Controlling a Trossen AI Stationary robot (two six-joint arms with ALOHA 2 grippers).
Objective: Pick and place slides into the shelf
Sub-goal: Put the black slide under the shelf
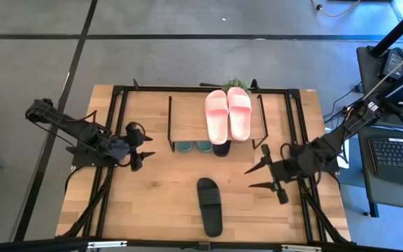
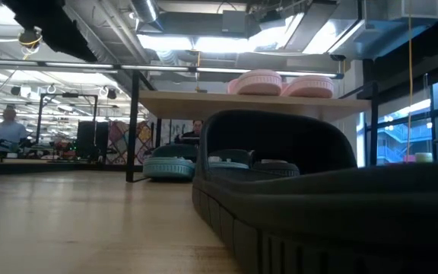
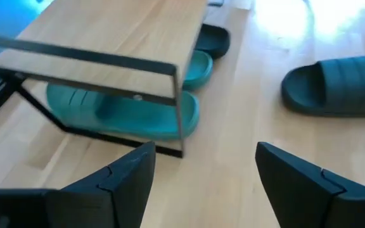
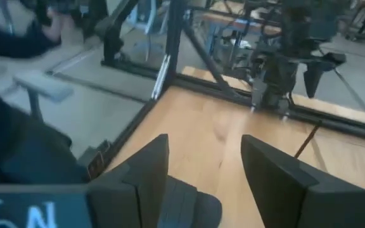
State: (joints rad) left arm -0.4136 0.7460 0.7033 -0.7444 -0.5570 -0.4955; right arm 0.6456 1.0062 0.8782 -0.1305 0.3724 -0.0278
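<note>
The left hand (image 1: 147, 155) hangs beside the left end of the small low shelf with a light wooden top board on thin black wire legs (image 1: 187, 119), its fingers spread wide and holding nothing. Under the shelf's board sit two dark green rubber slides (image 1: 193, 146) and, to their right, one black rubber slide (image 1: 220, 149); on top of the board lies a pair of pale pink rubber slides (image 1: 228, 114). The one loose black rubber slide with a wide strap (image 1: 209, 205) lies on the wooden worktop (image 1: 152, 203) out in front of the shelf, its long axis running roughly square to the shelf's front edge. The right hand (image 1: 256, 178) hovers off the shelf's right front corner, fingers parted and empty, its tips pointing toward the loose slide. Judging by this, the right hand is somewhat the nearer, and the slide lies forward and leftward of it
</note>
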